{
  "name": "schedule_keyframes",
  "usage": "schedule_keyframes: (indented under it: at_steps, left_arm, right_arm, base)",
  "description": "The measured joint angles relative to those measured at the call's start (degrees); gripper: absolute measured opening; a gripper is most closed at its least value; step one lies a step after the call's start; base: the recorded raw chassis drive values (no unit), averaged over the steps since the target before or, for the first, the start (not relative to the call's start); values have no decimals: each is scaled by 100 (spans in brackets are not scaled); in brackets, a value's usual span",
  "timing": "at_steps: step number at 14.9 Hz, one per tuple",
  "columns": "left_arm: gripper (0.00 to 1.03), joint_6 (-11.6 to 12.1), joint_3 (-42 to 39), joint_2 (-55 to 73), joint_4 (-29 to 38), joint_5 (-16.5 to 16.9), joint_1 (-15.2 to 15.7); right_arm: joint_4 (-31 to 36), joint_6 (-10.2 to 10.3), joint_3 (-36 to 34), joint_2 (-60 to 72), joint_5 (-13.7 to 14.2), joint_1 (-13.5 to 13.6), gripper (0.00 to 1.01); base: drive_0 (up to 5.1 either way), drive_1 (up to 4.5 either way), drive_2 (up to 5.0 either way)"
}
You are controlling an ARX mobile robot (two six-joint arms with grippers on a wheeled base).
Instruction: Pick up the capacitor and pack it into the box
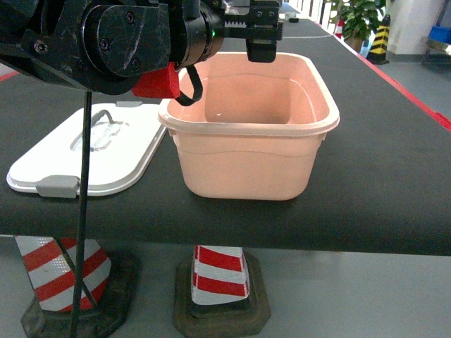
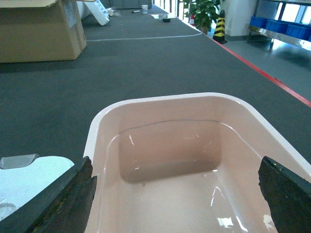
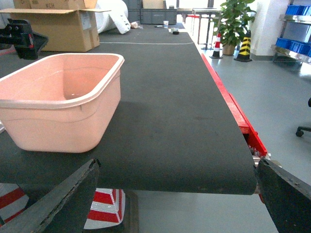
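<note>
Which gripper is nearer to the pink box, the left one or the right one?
Left. The left gripper hangs open right above the box, looking into it. The right gripper is also open, but off to the box's side, beyond the table edge.

Even, bright indoor light fills all three views, leaving small white glints on the glossy inner walls of the box (image 2: 170,160) and a soft shadow beneath it on the table (image 1: 380,141), while the near finger (image 2: 53,204) edges blur.
</note>
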Motion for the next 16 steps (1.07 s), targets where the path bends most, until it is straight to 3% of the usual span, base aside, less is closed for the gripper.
schedule_keyframes:
  at_steps: [4,6,12,16]
  left_arm:
    - [98,-7,-103,-50,138,-168,11]
    - [98,-7,-800,-503,374,-409,188]
    - [98,118,-719,-645,380,-468,1773]
    - [98,116,-483,247,83,-225,2251]
  right_arm:
    - [0,0,0,0,-2,0,98]
    - [-2,0,0,0,2,0,98]
    - [-2,0,0,0,0,0,98]
    - [0,0,0,0,0,0,98]
  base:
    - [0,0,0]
    - [0,0,0]
    - [0,0,0]
    - [0,0,0]
